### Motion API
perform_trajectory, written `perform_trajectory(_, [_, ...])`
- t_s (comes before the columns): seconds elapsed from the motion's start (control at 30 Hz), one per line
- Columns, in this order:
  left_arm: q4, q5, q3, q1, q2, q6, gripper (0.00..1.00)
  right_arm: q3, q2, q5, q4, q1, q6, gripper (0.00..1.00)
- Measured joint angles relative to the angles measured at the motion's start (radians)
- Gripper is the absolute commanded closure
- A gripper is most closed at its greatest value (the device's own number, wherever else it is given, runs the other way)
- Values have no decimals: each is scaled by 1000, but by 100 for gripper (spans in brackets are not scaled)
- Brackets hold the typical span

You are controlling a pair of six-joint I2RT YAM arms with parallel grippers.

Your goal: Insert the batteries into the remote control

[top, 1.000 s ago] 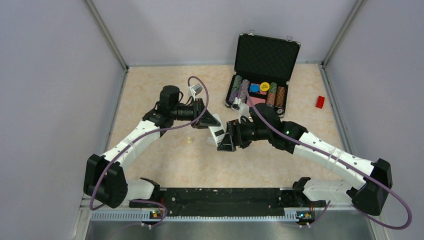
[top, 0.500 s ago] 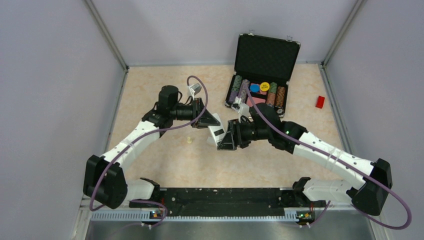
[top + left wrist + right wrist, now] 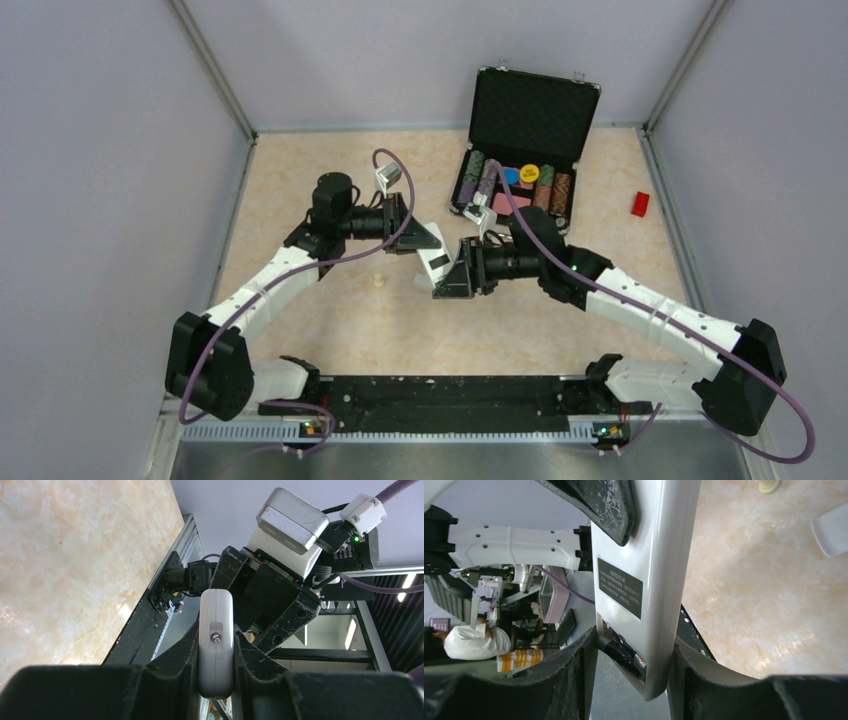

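Observation:
The remote control (image 3: 433,264) hangs above the table's middle, a white bar held at both ends. My left gripper (image 3: 425,243) is shut on its upper end (image 3: 216,640). In the right wrist view its white back (image 3: 649,555) with a dark label faces the camera. A dark battery (image 3: 621,652) sticks out of the bay at a slant. My right gripper (image 3: 634,650) spans the lower end, one finger against the battery's end, the other against the remote's edge. A second dark cylinder seems to lie deeper in the bay.
An open black case of poker chips (image 3: 520,150) stands at the back right. A small red block (image 3: 640,203) lies near the right wall. On the table below the remote are a cream peg (image 3: 379,280) and a flat white piece (image 3: 831,527).
My right gripper's jaws have narrowed onto the remote's lower end. Both arms and the remote have shifted slightly; the left grip is unchanged.

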Motion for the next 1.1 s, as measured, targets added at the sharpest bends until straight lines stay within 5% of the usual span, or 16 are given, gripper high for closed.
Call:
perform_trajectory(0.43, [50,-15,-3,0,-9,-19,100,-44,-4,-101,87,-63,34,57])
perform_trajectory(0.7, [55,-18,-6,-1,-9,-34,100,-84,-23,-121,103,-99,45,32])
perform_trajectory(1.1, [79,-11,-12,-2,-13,-59,100,-140,-45,-127,170,-118,108,22])
